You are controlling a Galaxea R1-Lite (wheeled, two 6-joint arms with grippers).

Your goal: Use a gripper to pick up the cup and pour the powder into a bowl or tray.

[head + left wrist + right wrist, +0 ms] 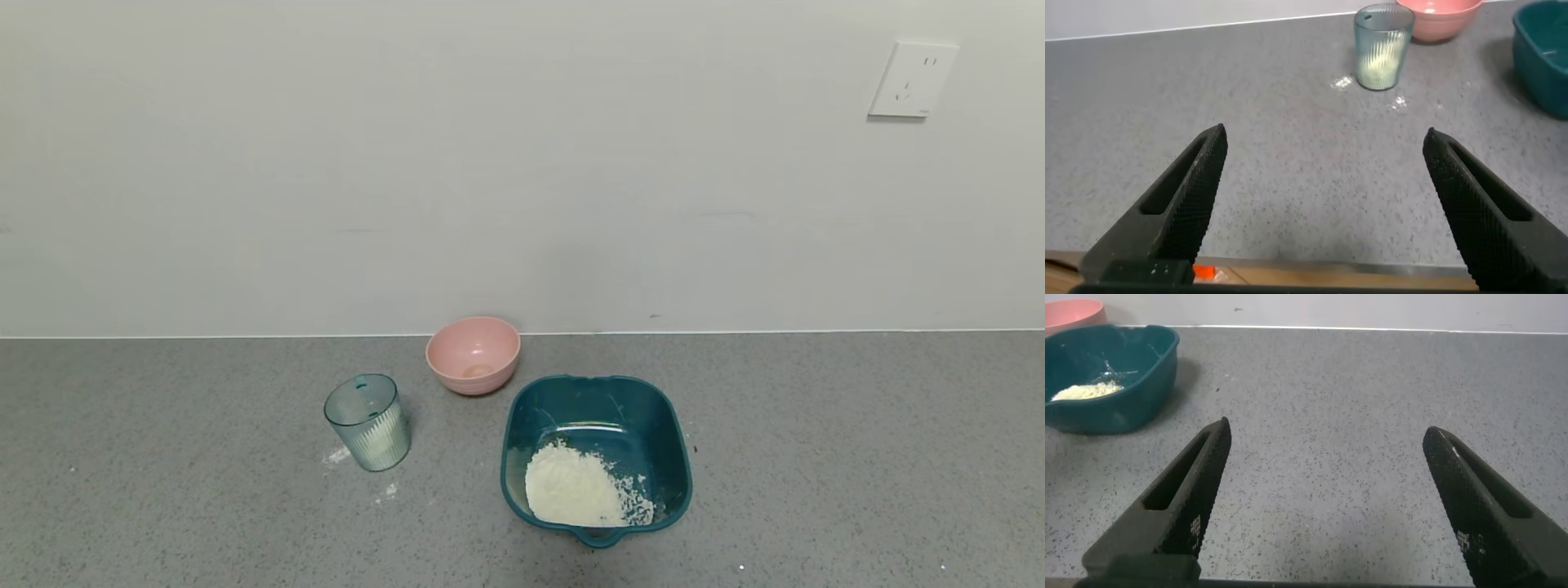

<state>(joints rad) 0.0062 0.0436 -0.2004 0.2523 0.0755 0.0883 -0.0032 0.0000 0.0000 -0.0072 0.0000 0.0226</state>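
Note:
The ribbed pale blue-green cup (368,422) stands upright on the grey counter, left of the teal basin (671,433), with a little white powder low inside it. It also shows in the left wrist view (1381,46). A heap of white powder (571,488) lies in the basin's near part. The basin also shows in the right wrist view (1155,392). Neither arm shows in the head view. My left gripper (1324,139) is open and empty, near the counter's front edge, well short of the cup. My right gripper (1327,433) is open and empty, off to the basin's right.
A round pink bowl (473,354) stands by the wall behind the cup and basin. Small powder spills (336,456) lie on the counter beside the cup. A white wall socket (913,79) is at the upper right. The counter's front edge (1315,268) shows below the left gripper.

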